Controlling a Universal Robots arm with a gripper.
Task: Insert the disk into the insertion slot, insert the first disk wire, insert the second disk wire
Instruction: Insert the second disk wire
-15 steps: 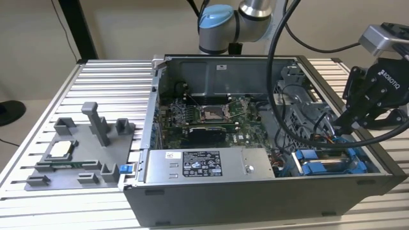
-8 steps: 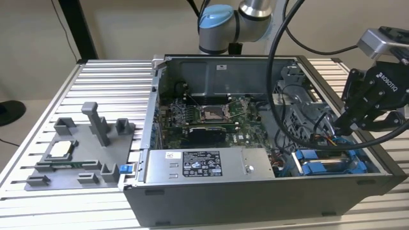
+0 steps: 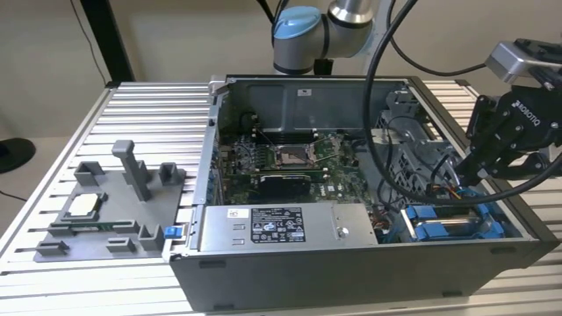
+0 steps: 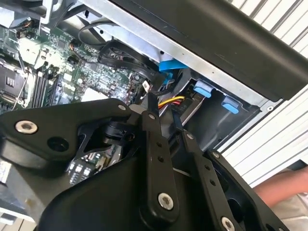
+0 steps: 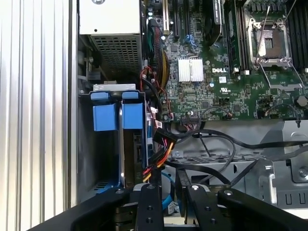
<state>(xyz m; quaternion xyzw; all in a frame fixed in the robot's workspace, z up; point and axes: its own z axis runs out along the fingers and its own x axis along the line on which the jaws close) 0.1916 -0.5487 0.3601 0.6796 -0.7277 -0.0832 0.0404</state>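
The open computer case [image 3: 351,276] lies on the ribbed table. In its front corner, on the exterior view's right, two bright blue carrier frames [image 3: 448,227] [image 5: 119,117] sit side by side in the insertion slot bay. The disk's metal body is mostly hidden behind them. My gripper [image 3: 465,178] [image 4: 163,108] [image 5: 166,180] hangs just over that bay, with its fingers [image 5: 149,202] apart. They are open at the black end of a disk wire, a yellow, red and black bundle [image 5: 161,154] [image 4: 175,102] [image 3: 452,192]. A thin blue cable [image 5: 168,202] runs under the fingers.
A grey power-supply box [image 3: 285,227] fills the case's front beside the bay, and the green motherboard [image 3: 281,161] lies behind it. Black cables [image 5: 216,139] loop across the metal cage. A grey parts fixture [image 3: 110,210] stands on the exterior view's left. A person's arm [image 4: 284,185] rests outside the case.
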